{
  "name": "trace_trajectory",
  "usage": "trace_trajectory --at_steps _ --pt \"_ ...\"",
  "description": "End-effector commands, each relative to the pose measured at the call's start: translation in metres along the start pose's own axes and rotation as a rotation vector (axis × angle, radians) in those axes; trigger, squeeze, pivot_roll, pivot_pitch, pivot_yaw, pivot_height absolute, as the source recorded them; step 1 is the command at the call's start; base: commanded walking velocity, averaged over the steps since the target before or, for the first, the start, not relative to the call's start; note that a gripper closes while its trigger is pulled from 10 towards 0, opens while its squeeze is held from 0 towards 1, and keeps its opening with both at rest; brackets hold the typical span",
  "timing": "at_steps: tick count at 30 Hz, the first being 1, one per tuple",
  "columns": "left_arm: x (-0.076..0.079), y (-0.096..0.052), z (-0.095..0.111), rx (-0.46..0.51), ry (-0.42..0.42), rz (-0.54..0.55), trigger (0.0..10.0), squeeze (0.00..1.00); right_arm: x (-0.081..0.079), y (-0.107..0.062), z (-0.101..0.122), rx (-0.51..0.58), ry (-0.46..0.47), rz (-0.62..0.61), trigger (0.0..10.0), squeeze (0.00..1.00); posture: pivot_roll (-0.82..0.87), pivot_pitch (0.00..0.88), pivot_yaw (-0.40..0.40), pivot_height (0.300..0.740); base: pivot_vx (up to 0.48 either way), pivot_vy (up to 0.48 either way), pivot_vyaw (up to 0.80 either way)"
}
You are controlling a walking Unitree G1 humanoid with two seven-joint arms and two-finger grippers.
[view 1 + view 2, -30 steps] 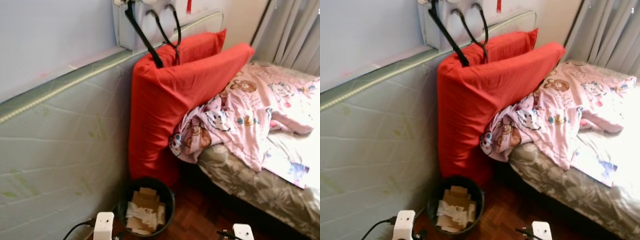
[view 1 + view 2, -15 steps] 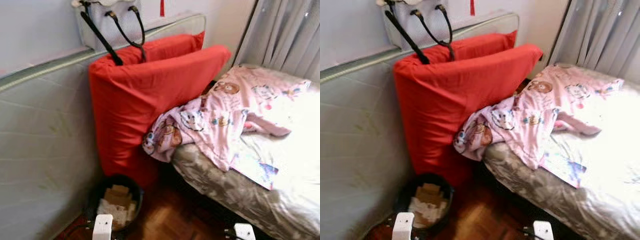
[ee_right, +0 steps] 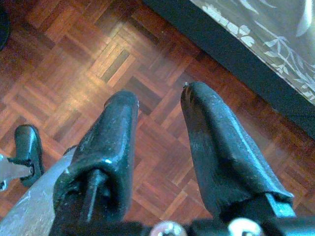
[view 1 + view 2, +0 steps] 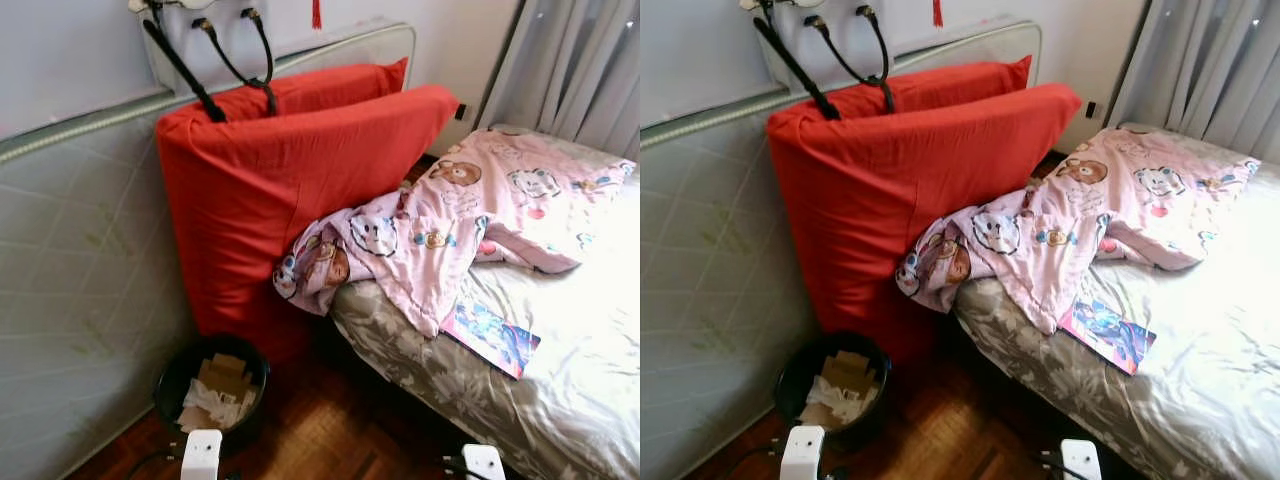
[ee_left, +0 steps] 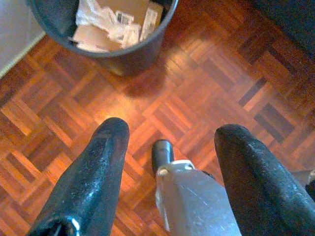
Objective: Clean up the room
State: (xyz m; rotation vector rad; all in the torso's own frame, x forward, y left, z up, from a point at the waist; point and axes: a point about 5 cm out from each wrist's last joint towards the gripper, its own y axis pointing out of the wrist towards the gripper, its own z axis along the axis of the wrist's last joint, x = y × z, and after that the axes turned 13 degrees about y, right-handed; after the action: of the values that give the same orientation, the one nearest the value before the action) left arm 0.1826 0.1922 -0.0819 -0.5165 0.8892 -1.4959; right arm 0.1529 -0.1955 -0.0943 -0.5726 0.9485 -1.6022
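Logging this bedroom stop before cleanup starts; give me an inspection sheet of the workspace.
Surface: parquet floor, bare near the grippers.
Job's things: pink cartoon blanket crumpled on the bed, one end hanging over its edge; colourful booklet beside it.
Clutter: black waste bin holding cardboard and paper.
Grippers: left gripper and right gripper hang low over the floor, jaws open, empty.
Cables: black cords on the robot's own arms.
Surroundings: red cushions upright against a leaning mattress; bag with black straps above; grey curtain.
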Motion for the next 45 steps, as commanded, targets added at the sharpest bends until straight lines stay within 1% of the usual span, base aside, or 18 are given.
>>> trace_trajectory --at_steps 1,9,22,45 --pt "-0.0178 0.0140 0.0775 0.066 -0.139 0.017 10.0 0.00 -0.0360 0.0143 0.0596 0.089 0.318 -0.030 10.0 0.00 -0.01 0.000 -0.046 0.740 0.000 0.000 0.00" --pt "-0.0186 0.0140 0.0777 0.065 -0.123 0.019 10.0 0.00 -0.0361 0.0143 0.0596 0.087 0.304 -0.029 10.0 0.00 -0.01 0.000 -0.044 0.740 0.000 0.000 0.00" --pt "-0.0195 0.0140 0.0784 0.065 -0.130 0.028 10.0 0.00 -0.0358 0.0145 0.0603 0.078 0.275 -0.036 10.0 0.00 -0.01 0.000 -0.039 0.740 0.000 0.000 0.00" --pt "-0.0195 0.0140 0.0784 0.065 -0.130 0.028 10.0 0.00 -0.0358 0.0145 0.0603 0.078 0.275 -0.036 10.0 0.00 -0.01 0.000 -0.039 0.740 0.000 0.000 0.00"
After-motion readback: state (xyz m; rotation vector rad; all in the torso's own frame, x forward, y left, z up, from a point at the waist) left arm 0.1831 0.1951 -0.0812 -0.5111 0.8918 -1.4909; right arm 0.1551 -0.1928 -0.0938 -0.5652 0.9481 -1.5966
